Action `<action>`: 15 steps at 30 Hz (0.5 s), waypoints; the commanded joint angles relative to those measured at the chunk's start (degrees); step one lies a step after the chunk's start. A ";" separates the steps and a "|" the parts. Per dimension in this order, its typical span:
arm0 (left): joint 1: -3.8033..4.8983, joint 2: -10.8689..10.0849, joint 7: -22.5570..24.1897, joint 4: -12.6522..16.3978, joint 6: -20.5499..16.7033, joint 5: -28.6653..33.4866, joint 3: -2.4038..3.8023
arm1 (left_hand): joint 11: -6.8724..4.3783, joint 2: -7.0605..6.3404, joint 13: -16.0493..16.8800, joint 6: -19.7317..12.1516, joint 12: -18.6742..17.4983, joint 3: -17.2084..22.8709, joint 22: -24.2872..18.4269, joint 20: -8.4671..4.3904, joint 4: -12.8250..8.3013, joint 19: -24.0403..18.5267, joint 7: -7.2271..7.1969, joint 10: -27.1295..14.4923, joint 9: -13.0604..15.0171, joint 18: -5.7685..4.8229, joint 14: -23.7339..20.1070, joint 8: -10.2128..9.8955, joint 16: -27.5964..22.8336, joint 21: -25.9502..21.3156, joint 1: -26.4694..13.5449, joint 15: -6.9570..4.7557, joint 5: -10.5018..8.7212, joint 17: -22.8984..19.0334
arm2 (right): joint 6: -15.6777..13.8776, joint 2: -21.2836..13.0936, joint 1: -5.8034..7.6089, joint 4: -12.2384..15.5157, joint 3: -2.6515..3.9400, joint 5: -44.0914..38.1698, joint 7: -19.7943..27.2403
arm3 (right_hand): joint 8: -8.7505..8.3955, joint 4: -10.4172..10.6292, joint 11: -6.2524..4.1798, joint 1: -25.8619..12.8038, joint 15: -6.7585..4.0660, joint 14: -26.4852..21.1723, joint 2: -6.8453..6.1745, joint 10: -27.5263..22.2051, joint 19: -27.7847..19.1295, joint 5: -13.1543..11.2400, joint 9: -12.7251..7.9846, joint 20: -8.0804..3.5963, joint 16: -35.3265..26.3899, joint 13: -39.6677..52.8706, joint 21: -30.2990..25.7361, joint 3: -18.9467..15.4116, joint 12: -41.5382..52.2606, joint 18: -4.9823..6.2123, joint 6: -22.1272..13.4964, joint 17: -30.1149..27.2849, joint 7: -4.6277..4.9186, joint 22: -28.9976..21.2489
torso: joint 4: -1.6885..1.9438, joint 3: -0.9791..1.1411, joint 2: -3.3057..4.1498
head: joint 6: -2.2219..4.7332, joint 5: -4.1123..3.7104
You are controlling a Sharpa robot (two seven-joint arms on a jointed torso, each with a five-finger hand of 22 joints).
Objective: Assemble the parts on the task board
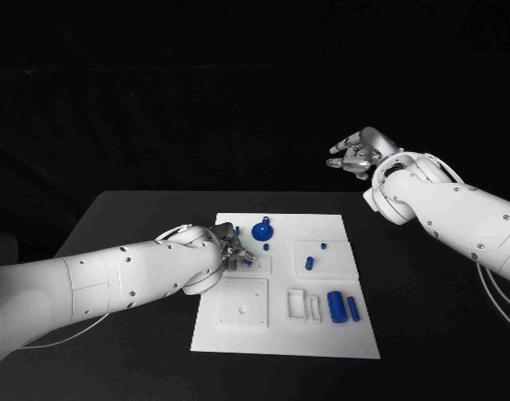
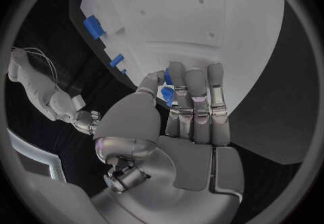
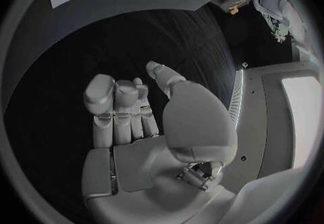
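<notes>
The white task board lies in the middle of the table. My left hand hangs low over the board's left side and pinches a small blue part between thumb and fingers; the left wrist view shows that part beside the thumb. A round blue part, a short blue peg, a tiny blue piece and two blue cylinders rest on the board. My right hand is raised above the table's far right, fingers loosely bent and holding nothing.
The black table extends around the board on all sides. A square recess and narrow slots mark the board's near half. My right arm crosses above the table's right side.
</notes>
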 commanded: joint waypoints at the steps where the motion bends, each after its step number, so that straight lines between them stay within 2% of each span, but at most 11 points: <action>1: -0.31 0.21 0.30 -0.05 0.63 -0.13 -0.06 | 0.00 0.13 -0.06 2.34 -0.28 7.91 1.50 -0.02 -7.79 0.69 -2.72 1.86 7.61 -0.04 0.54 0.33 -0.19 -1.65 0.42 -0.02 0.19 -0.08 | 0.53 0.11 0.01 -0.01 0.03 -0.09 -0.03 | -0.22 0.09 -0.23 -0.66 -0.30 0.22 0.10 0.02 2.21 0.17 -0.01 -0.20 -0.08 0.05 -0.14 0.18 0.24 0.43 0.49 0.00 -0.04 6.42 | -0.01 0.01 0.04 | -0.06 0.02; 13: -0.43 0.13 -0.38 0.67 2.32 0.22 -0.06 | -0.03 0.14 -0.04 2.42 -0.29 8.04 2.88 -0.03 -7.85 1.23 -2.71 1.79 7.49 -0.08 0.44 0.31 -0.20 -2.99 0.54 -0.04 0.38 -0.10 | 0.78 0.27 0.01 -0.25 0.03 -0.09 -0.18 | -0.23 0.15 -0.24 -0.75 -0.31 0.21 0.13 -0.01 2.21 0.14 -0.01 -0.21 -0.11 0.03 -0.14 0.09 0.23 0.42 0.59 -0.02 -0.07 6.42 | -0.05 0.02 0.11 | 0.03 0.00; 15: -0.43 0.10 -0.48 0.69 2.40 0.24 -0.06 | -0.03 0.10 0.01 2.41 -0.31 8.38 5.59 -0.06 -7.81 2.62 -2.71 1.83 7.54 -0.18 0.45 0.41 -0.14 -6.26 0.50 -0.05 0.49 -0.11 | 0.80 0.28 0.01 -0.28 0.03 -0.09 -0.20 | -0.23 0.15 -0.24 -0.75 -0.31 0.21 0.13 -0.01 2.21 0.14 -0.01 -0.21 -0.11 0.03 -0.14 0.09 0.23 0.42 0.59 -0.02 -0.07 6.42 | 0.01 0.00 0.08 | -0.02 0.02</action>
